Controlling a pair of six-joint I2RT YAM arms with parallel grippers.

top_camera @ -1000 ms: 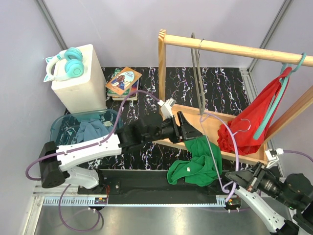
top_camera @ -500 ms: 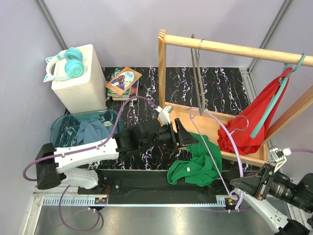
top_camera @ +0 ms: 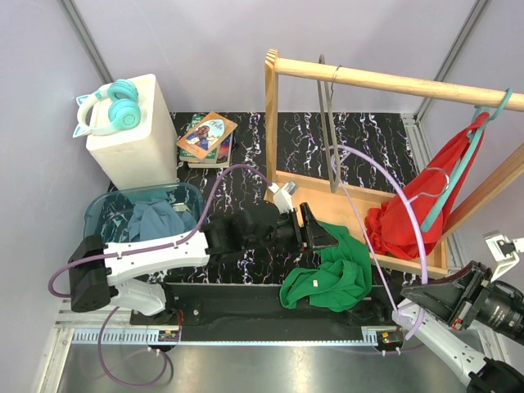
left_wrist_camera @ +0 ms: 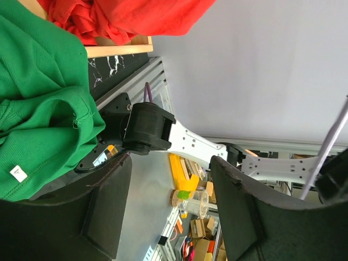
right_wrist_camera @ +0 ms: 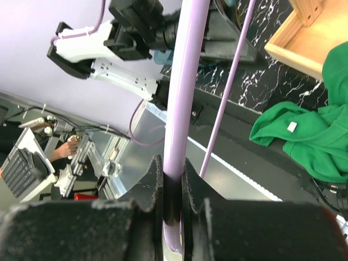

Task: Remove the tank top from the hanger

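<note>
1 green tank top (top_camera: 332, 277) heaped, left end effector (left_wrist_camera: 169, 163) open just beside it, right end effector (right_wrist_camera: 171, 179) clamped on lilac hanger (right_wrist_camera: 184, 81)

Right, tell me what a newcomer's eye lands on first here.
The red garment drooping from a teal hanger at the right end of the wooden rack. Next, the green garment crumpled over the rack's near edge, and the right pincer shut on a lilac hanger.

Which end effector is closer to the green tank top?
Left. The left end effector sits open at the upper edge of the green tank top; the right end effector, shut on a lilac rod, is off to its right.
</note>
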